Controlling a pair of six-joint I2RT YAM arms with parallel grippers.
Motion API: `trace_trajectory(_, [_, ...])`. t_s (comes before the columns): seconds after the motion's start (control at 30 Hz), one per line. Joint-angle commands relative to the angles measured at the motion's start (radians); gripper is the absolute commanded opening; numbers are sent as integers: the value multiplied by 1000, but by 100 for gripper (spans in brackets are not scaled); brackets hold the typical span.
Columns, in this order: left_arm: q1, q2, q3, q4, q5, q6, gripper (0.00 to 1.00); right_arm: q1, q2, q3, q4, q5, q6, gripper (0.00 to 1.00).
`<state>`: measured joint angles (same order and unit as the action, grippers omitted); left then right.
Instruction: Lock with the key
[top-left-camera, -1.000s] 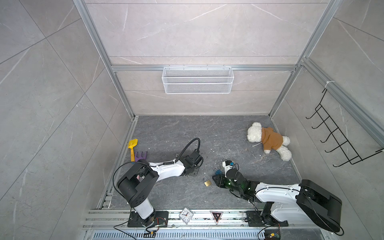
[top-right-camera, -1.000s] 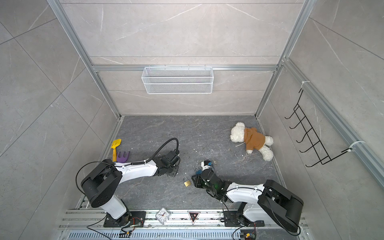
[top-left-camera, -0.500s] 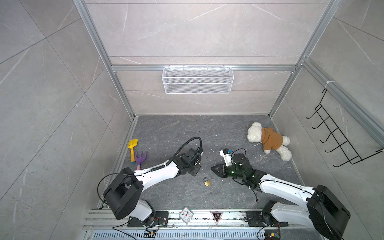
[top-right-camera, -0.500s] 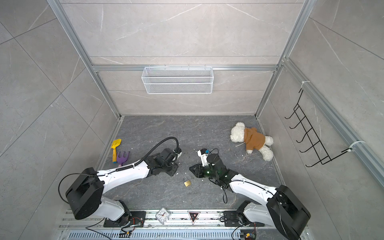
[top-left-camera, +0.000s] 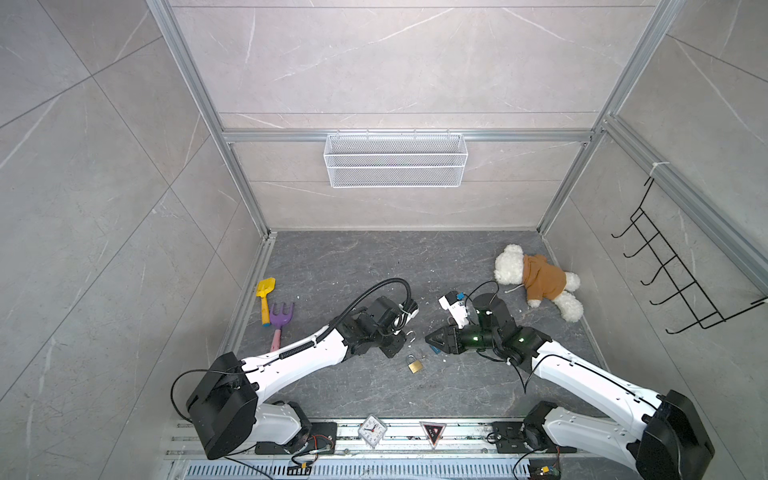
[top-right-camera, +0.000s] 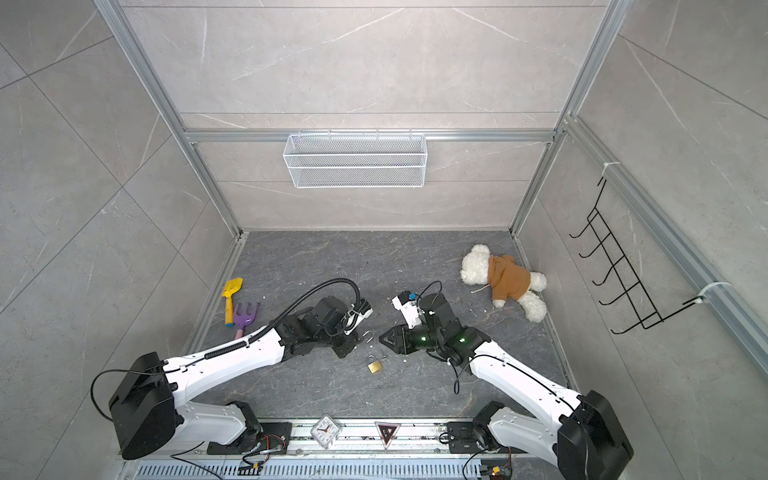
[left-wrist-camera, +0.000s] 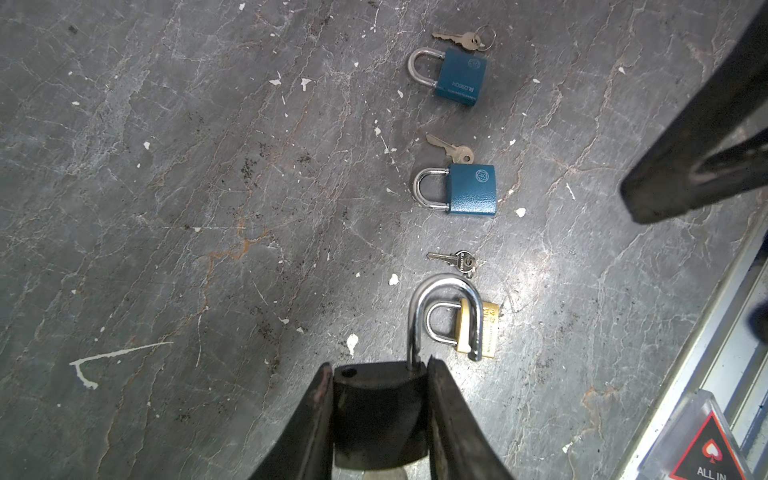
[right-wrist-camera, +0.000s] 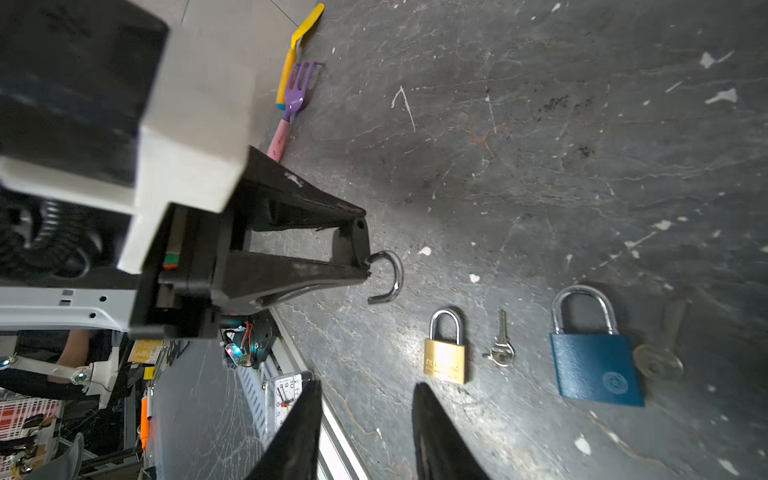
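We have the black padlock (left-wrist-camera: 376, 411) pinched by its body in the left tool (left-wrist-camera: 378, 370), apparently lifted well above the worktop (right-wrist-camera: 540, 166). Its shackle (left-wrist-camera: 442, 279) is swung open, with the free end out of its hole. The right tool (right-wrist-camera: 368, 386) is spread and empty, near the brass padlock (right-wrist-camera: 444, 359) and the small key (right-wrist-camera: 502, 345) that lies just beside it. A blue padlock (right-wrist-camera: 594, 365) lies further along the row.

We cannot tell whether a key already sits in the black padlock, because the left fingers (left-wrist-camera: 446, 415) hide its underside.

As we judge it, the step is to close that shackle. The left grip needs to be firm, with the shackle turned toward the right tool. We line the free end up over its hole first, then press straight along the shackle's leg. A sideways push would likely twist the body in the grip.

If a key is needed first, it lies flat and thin, so we come in low and take it by the bow.
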<state>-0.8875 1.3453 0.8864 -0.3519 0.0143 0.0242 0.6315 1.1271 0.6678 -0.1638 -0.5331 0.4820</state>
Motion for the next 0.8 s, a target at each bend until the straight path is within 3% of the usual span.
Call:
trace_trajectory(0.0, [-11, -29, 15, 20, 31, 29, 0, -2, 36, 12, 20, -30, -11, 39])
trace_trajectory(0.33, [-18, -43, 11, 36, 54, 31, 0, -3, 155, 35, 121, -75, 3, 39])
trace_trajectory(0.77, [-22, -52, 4, 49, 67, 30, 0, -5, 250, 23, 286, -170, 65, 32])
